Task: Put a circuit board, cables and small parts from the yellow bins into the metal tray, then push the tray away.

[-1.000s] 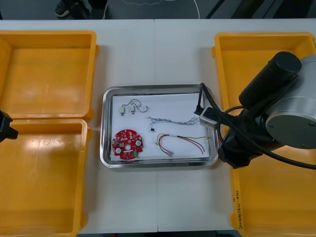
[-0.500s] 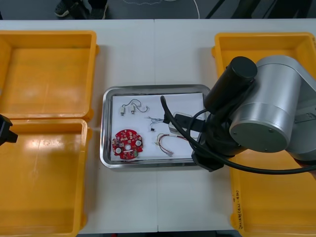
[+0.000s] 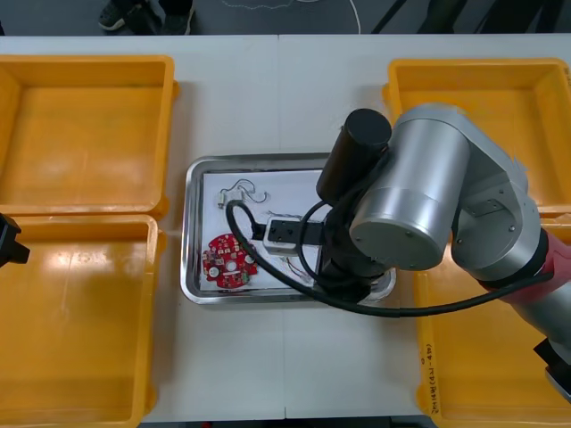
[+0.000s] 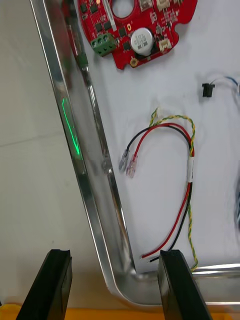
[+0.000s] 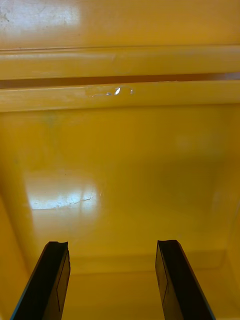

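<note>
While 4 yellow bins flank the metal tray on the light table, the right arm covers half of it. Right gripper, wide and empty, straddles its rim by the circuit board and red and yellow cable; left gripper, equally wide, hangs over a bin.

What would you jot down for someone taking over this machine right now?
Right gripper: open, holding nothing, low over a corner of the metal tray, one finger on each side of the rim.
Left gripper: open, parked over a yellow bin on the robot's left.
In the tray: round red circuit board, red and yellow cable, blue and white cable, small metal parts.
Done: loading looks complete.
Left: push the tray away, probably with the right arm, which is already over it.
</note>
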